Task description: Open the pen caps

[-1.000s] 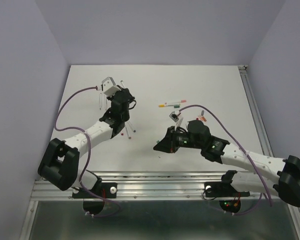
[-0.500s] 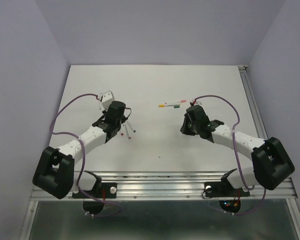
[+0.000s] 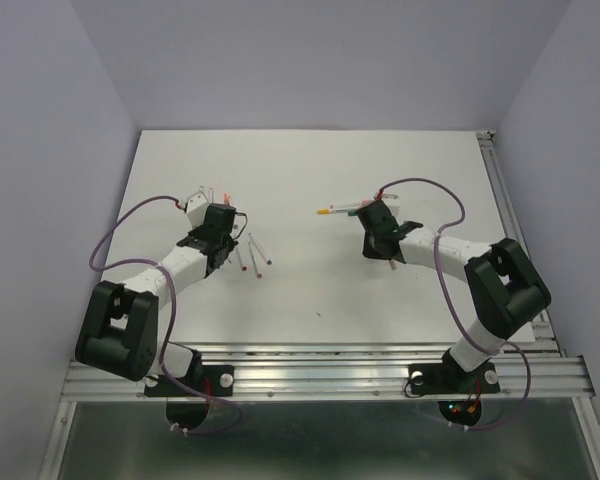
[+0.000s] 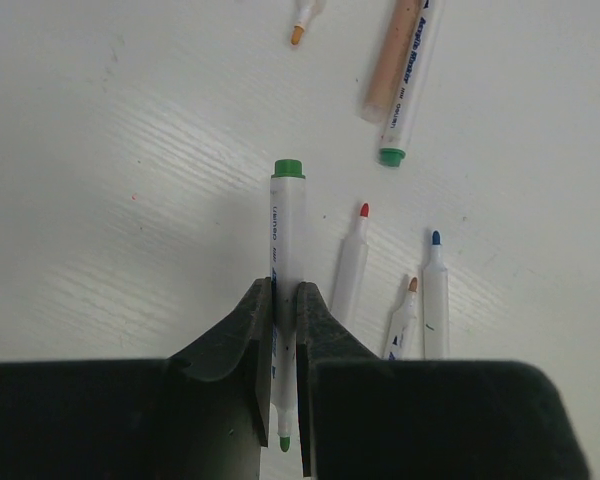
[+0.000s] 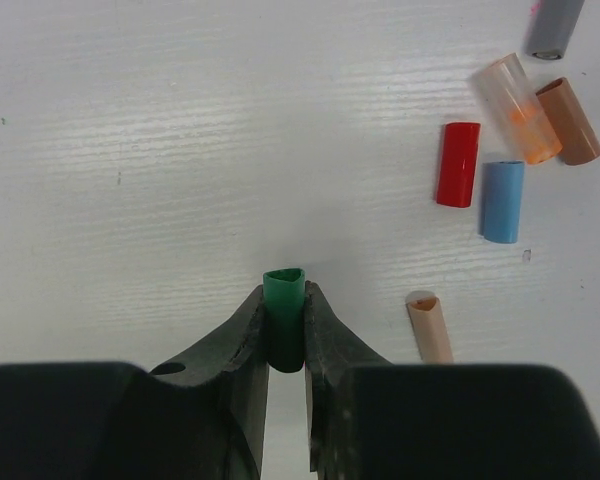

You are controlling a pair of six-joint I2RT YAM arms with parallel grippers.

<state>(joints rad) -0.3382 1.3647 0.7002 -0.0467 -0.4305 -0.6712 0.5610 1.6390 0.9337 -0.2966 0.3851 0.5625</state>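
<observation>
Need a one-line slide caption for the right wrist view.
Right gripper pinching a green cap, with a red cap, blue cap and tan cap lying loose on the table nearby.

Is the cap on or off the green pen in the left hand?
Off. The green pen shows its bare tip inside the left hand, and the right hand pinches a loose green cap, clear of any pen.

From here I read the cap at my right gripper as dark green, and the fingers as black. On the white table are 6 more: red cap, light-blue cap, brown cap, grey cap, peach cap and a clear cap tinted orange. The pen at my left gripper is white with green ends.
</observation>
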